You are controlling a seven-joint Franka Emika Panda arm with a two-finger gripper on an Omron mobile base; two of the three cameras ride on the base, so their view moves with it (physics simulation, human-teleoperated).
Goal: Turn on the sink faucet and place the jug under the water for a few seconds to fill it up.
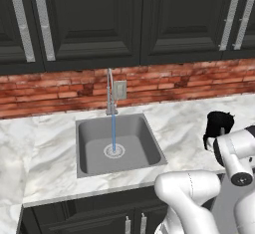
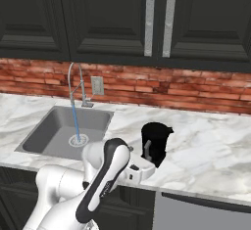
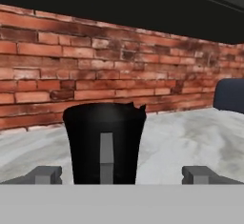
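Observation:
The sink faucet (image 1: 109,91) (image 2: 74,80) stands behind the sink (image 1: 89,128) (image 2: 51,124). A thin blue stream of water (image 1: 113,131) (image 2: 75,121) falls from it onto the drain. The black jug (image 1: 219,122) (image 2: 156,140) (image 3: 105,132) stands upright on the marble counter to the right of the sink, apart from the stream. My gripper (image 2: 147,156) (image 3: 122,175) is open at the jug's near side, level with its lower half. In the hand view its two fingertips (image 3: 45,174) stand wide to either side of the jug, with the jug's light vertical mark centred between them.
A grey outlet plate (image 1: 119,89) (image 2: 97,85) hangs on the red brick wall beside the faucet. Dark upper cabinets (image 2: 122,18) run overhead. A dark blue object (image 3: 231,94) sits at the right of the hand view. My arm's white links (image 1: 199,193) crowd the counter's front edge.

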